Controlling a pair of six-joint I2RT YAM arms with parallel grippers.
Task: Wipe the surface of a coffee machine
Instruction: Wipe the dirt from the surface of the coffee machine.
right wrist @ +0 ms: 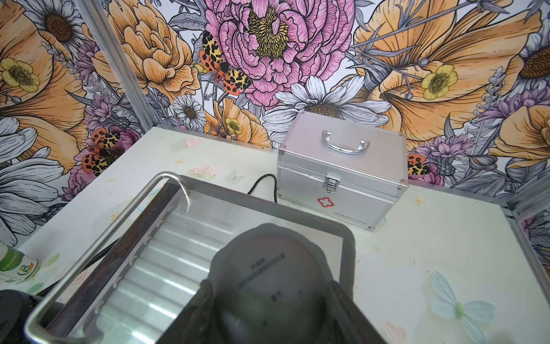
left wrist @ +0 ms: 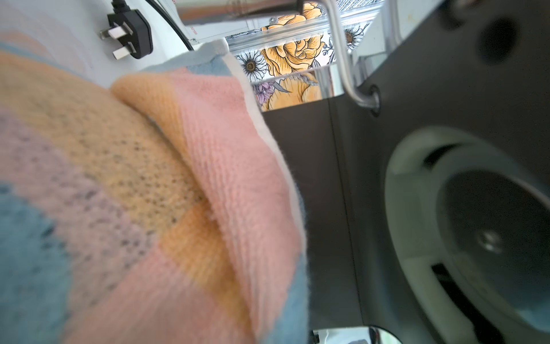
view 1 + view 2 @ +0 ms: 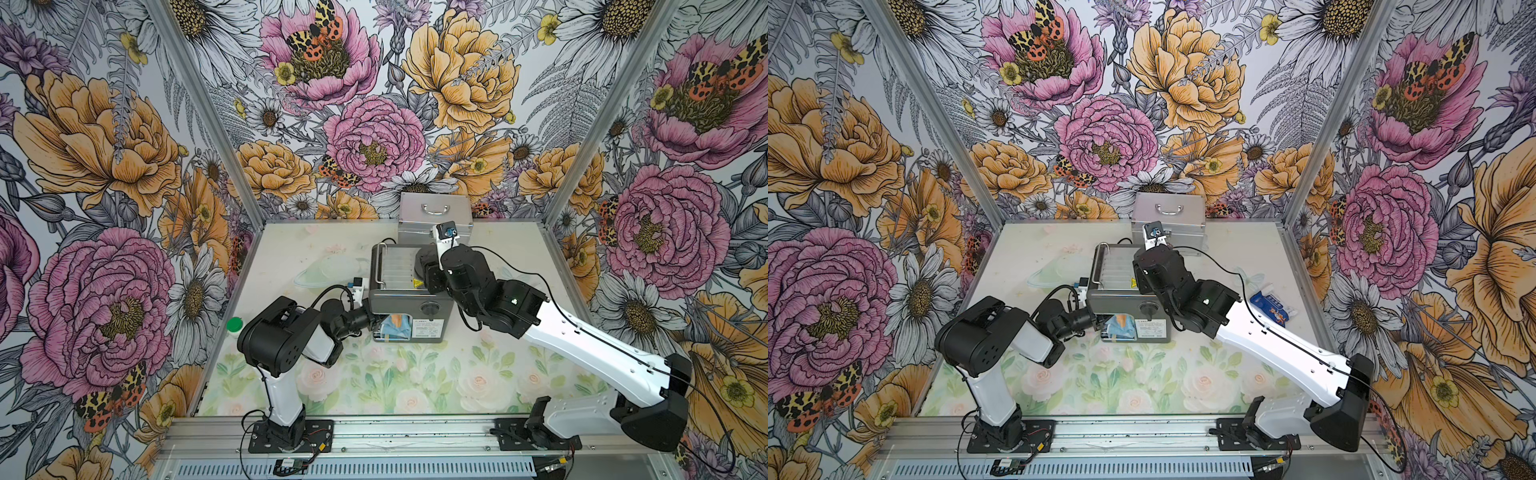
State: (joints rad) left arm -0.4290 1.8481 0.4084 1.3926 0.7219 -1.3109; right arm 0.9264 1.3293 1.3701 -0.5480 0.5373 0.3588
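Note:
The coffee machine point(image 3: 415, 305) point(image 3: 1133, 305), a dark-grey box with a ribbed top tray point(image 1: 166, 268), stands mid-table. My right gripper point(image 1: 268, 286) point(image 3: 426, 266) reaches down onto its top, and its two fingers press against either side of the grey dome cap point(image 1: 268, 268). My left gripper point(image 3: 380, 322) point(image 3: 1100, 322) is at the machine's front recess, shut on a pastel pink, orange and blue cloth point(image 3: 397, 326) point(image 2: 178, 193). In the left wrist view the cloth hides the fingers and lies beside the dark inner wall point(image 2: 312, 178).
A silver aluminium case point(image 3: 434, 220) point(image 1: 342, 178) stands behind the machine at the back wall. A green-capped bottle point(image 3: 235, 325) is at the table's left edge. A blue packet point(image 3: 1273, 309) lies right of the machine. The power plug point(image 2: 128, 32) and cord point(image 1: 262, 184) lie on the table.

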